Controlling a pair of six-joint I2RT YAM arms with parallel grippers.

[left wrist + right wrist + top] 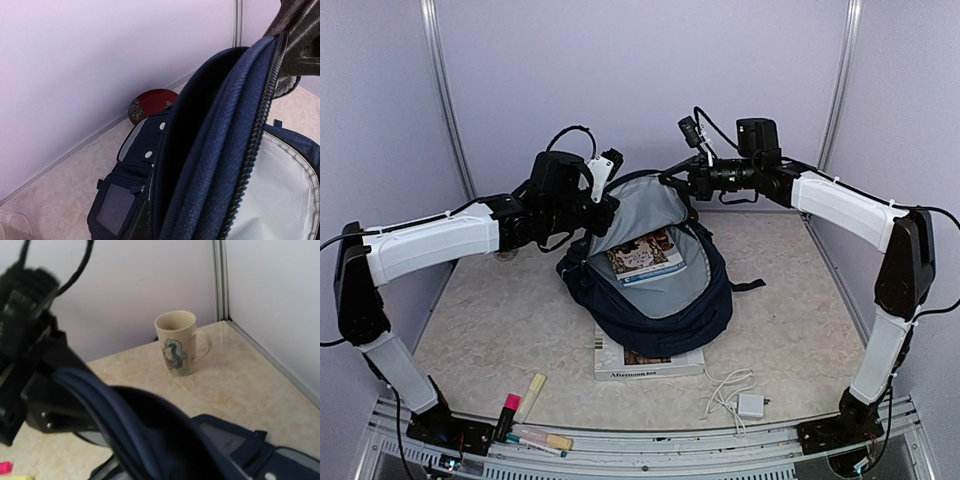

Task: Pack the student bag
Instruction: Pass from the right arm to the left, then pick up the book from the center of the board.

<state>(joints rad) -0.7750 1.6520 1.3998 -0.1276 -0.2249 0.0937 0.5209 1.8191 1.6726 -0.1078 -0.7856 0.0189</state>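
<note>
a: entry one, student bag [655, 300]. where?
b: middle of the worktop [490, 310], long axis running far edge to near edge. the mouth is unzipped and gapes upward. a patterned book [645, 256] lies inside on the grey lining.
a: left end effector [604, 200]?
b: at the left side of the bag's raised far rim. jaws drawn in on the zipper edge, which in the wrist view runs up into the dark fingers [300, 25]. the arm reaches in level from the left edge.
a: right end effector [676, 182]?
b: closed on the same raised rim, at its top right, as far as the overhead view shows. the forearm slopes in from the right edge.
a: bearing of the bag from each?
b: below and nearward of both. they flank the rim close together, neither nearer.
a: unpacked stock?
b: second book [650, 363], flat, just beside the bag's near end. white charger with cable [748, 404] toward the near right corner. highlighters [525, 398] toward the near left corner.
a: judgement?
b: one end effector probably has to release the rim and travel nearward. the charger favours the right arm, the highlighters the left.
</note>
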